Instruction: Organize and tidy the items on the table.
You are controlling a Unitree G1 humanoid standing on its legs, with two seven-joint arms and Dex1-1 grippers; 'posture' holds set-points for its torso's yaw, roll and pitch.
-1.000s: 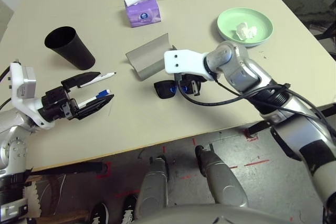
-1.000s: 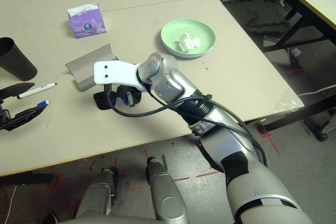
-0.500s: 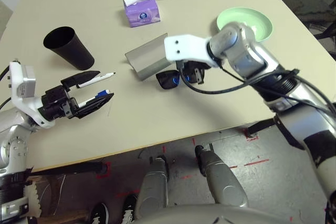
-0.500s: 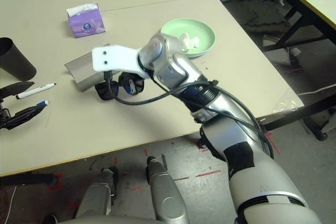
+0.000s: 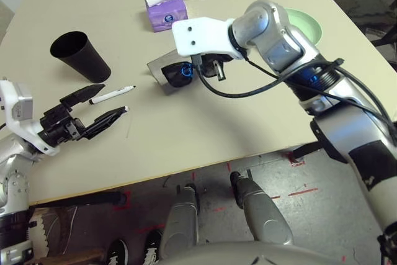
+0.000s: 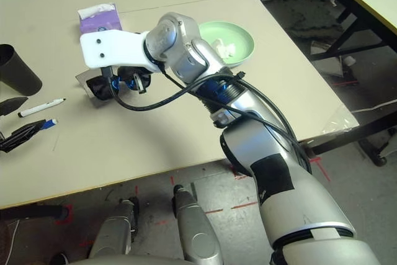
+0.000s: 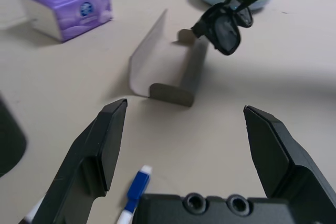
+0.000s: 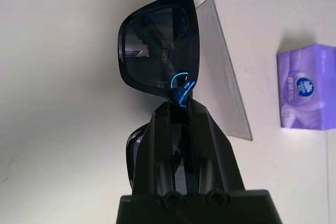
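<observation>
Right claw [image 8: 179, 109] is clamped on the bridge of the black sunglasses [image 5: 177, 74], holding them in the air above the grey glasses case [image 7: 176, 66], which lies open on the pale surface [image 5: 205, 122]; the left wrist view shows the sunglasses hanging clear of the case, not touching it. Left claw [image 5: 93, 108] hovers low over the near left part of the surface with its two black fingers spread wide apart and nothing between them. Just beyond its fingertips lies the white marker with the black cap [image 5: 111, 95], and the white marker with the blue cap [image 7: 134, 195] lies under the gap between the fingers, possibly partly hidden by one of them. A black cup [image 5: 80, 55] stands upright at the far left, near the markers. A purple tissue box [image 5: 166, 10] sits farther back, beyond the case. At the far right, behind the right arm, the green plate [image 6: 239, 41] rests on the surface with the crumpled white tissue [image 6: 222, 48] in it.
</observation>
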